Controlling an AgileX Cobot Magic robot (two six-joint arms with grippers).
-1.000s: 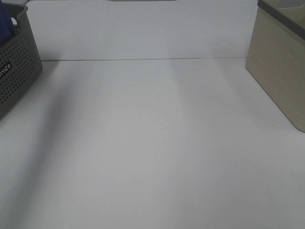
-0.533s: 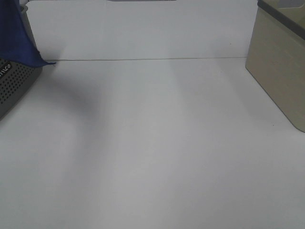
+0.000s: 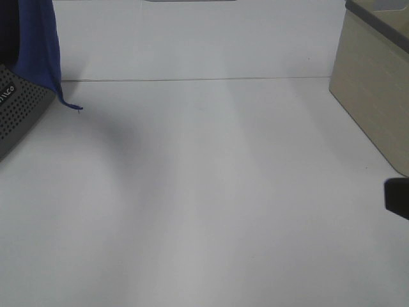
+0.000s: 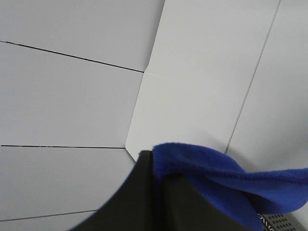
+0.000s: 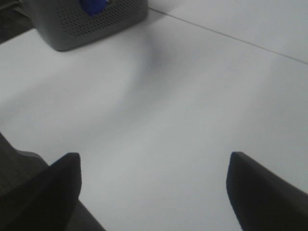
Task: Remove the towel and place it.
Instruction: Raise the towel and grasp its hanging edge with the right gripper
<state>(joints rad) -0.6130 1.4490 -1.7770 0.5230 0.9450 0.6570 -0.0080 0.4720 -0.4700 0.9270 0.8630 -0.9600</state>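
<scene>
Towel (image 3: 38,45) hangs at the far left of the exterior high view as a royal-blue drape. Its long axis is near upright, running from the picture's top edge down in front of the grey perforated basket (image 3: 16,109). It narrows to one pointed corner that aims down and toward the middle of the white tabletop (image 3: 204,192), just beside the basket. Whether that tip touches the tabletop cannot be told.

That view does not show what holds the cloth. The left wrist view does: the left gripper (image 4: 156,166) is clamped on a fuzzy fold of the towel (image 4: 216,175), its dark jaws pressed together with the blue pile bulging out beside them. A corner of the basket (image 4: 284,222) peeks in below.

The right wrist view adds the opposite side. It shows the right gripper (image 5: 154,178) spread wide and holding nothing, well above bare tabletop (image 5: 183,96). The basket (image 5: 91,21) is well apart from it, with a patch of blue towel (image 5: 94,6) at its rim.

Only the exterior high view shows the beige box (image 3: 374,96) at the right. Below it, a dark shape (image 3: 397,198) is cut off by the picture's edge, too little of it in view to identify.
</scene>
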